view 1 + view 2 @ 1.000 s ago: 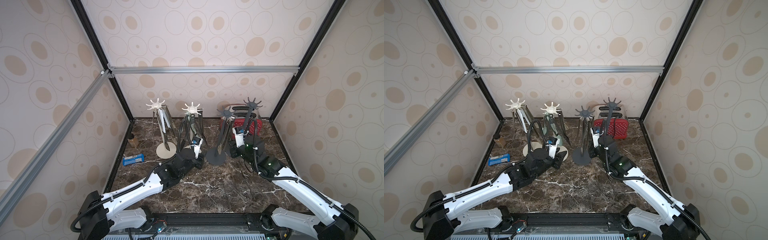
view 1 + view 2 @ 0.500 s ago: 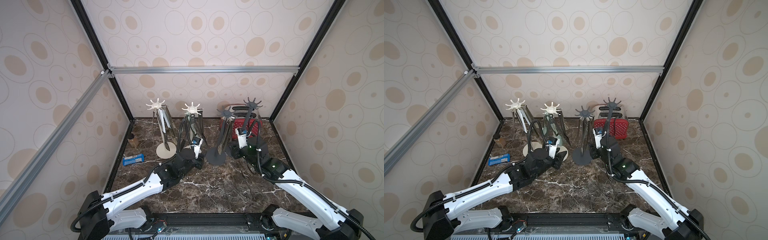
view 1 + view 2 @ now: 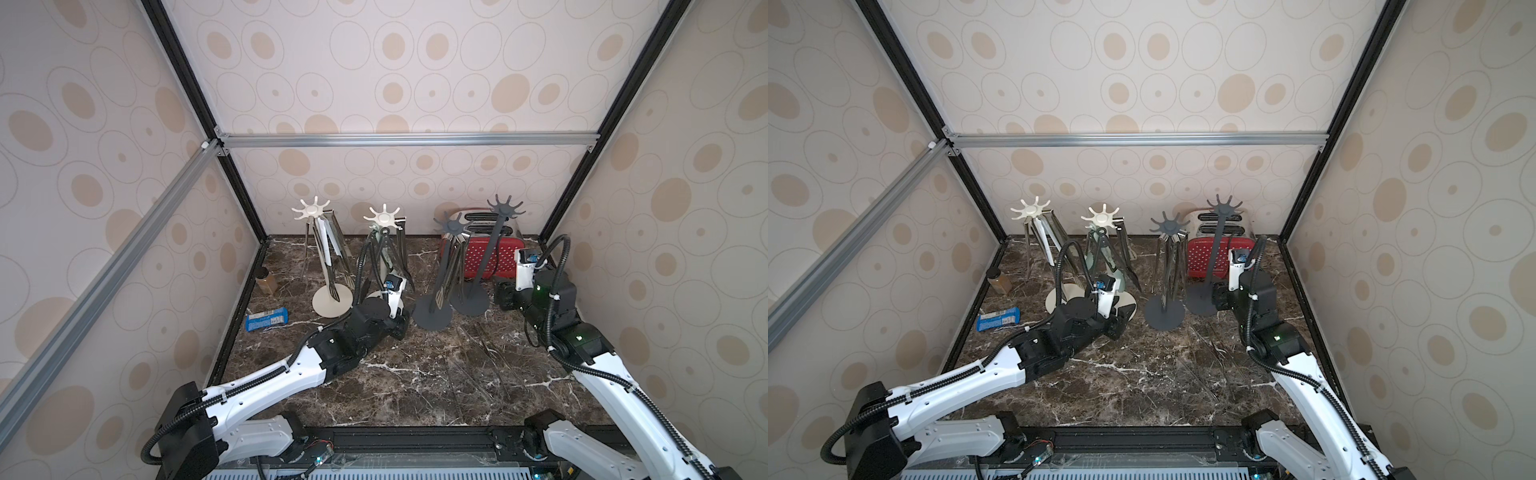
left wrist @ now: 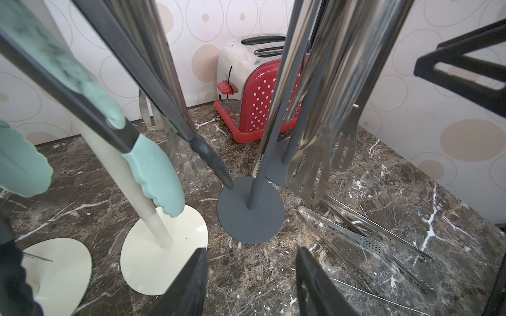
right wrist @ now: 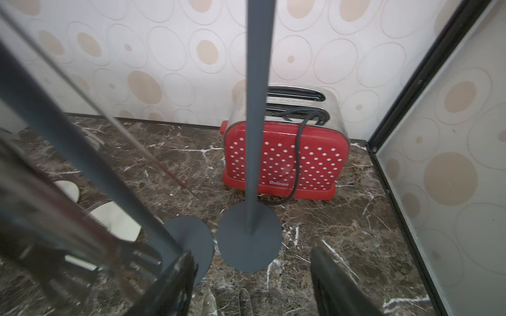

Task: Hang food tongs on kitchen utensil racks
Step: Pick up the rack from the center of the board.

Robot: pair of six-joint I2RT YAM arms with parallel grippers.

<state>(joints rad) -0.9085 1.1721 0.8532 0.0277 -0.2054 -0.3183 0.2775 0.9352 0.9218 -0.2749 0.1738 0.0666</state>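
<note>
Cream-white kitchen utensil racks at the back left, hung with food tongs: steel arms, black slotted tips, pale green tips on the one nearer the middle. Dark grey rack alongside, hung with steel tongs. Second dark grey rack just before the red toaster, black cord tucked into its slot. Loose steel tongs flat on the marble beside the grey base, just ahead of the left gripper: jaws apart, gripping nothing. Right gripper near the second grey base, jaws spread, empty, steel tong tips on the marble under the gap.
</note>
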